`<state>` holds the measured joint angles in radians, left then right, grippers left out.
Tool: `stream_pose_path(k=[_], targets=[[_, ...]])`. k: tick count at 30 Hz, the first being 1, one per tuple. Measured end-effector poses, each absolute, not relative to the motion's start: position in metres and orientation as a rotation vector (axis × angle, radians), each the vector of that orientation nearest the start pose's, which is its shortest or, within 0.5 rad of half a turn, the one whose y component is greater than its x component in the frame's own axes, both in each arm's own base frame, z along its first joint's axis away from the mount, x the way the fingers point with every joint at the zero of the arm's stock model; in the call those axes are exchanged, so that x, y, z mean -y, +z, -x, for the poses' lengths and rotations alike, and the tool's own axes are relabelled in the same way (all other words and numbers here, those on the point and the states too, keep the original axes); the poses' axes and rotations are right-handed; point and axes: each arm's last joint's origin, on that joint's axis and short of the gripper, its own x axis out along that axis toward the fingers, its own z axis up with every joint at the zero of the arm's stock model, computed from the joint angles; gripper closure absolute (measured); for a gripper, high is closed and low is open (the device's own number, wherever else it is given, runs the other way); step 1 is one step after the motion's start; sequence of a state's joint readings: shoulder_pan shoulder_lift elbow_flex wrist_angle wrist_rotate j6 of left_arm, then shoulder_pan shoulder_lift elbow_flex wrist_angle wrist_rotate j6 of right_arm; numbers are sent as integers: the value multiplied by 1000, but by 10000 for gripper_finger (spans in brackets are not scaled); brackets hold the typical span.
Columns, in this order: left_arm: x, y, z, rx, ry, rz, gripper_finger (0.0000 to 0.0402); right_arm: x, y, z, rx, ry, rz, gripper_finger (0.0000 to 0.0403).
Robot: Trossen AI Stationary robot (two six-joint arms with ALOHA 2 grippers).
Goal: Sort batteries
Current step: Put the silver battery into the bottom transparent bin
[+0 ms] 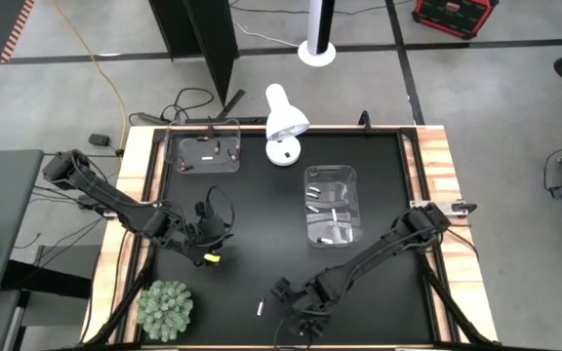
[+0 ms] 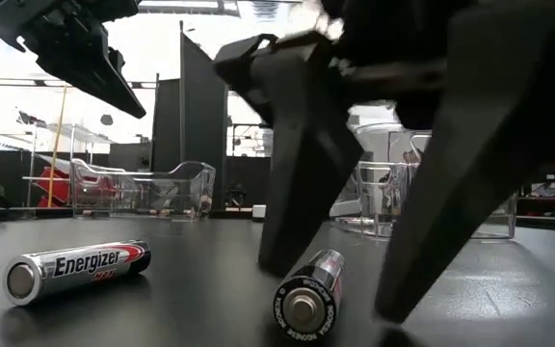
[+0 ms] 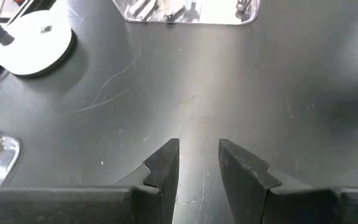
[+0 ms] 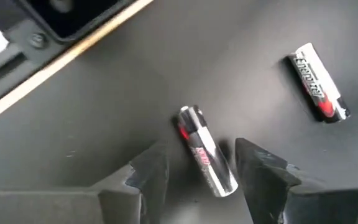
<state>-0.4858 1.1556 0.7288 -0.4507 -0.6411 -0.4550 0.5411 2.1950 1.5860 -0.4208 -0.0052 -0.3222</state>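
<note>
My right gripper point(image 4: 194, 171) sits low at the near edge of the desk point(image 1: 261, 205), fingers parted and astride a silver-and-red battery point(image 4: 207, 151) that lies flat between them, not yet pinched; its long axis runs along the gap, so my fingers would close across its smooth round sides; a second Energizer battery point(image 4: 317, 82) lies just beside, to the left. My left gripper point(image 3: 199, 163) hovers narrowly parted and empty at mid-left; the far clear bin point(image 1: 207, 154) and the right clear bin point(image 1: 331, 203) hold sorted cells.
</note>
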Motion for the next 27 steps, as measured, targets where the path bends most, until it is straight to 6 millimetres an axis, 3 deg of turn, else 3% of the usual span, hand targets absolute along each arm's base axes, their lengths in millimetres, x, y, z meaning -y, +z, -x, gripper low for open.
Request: stream_pose_path(k=[11, 22, 27], targets=[[87, 228, -202, -690, 298, -55, 294, -236, 134, -399, -1014, 657, 509, 255], [87, 228, -202, -697, 281, -100, 294, -230, 135, -401, -1061, 581, 399, 385], [87, 228, -202, -696, 277, -120, 294, -228, 139, -405, -1069, 546, 347, 386]])
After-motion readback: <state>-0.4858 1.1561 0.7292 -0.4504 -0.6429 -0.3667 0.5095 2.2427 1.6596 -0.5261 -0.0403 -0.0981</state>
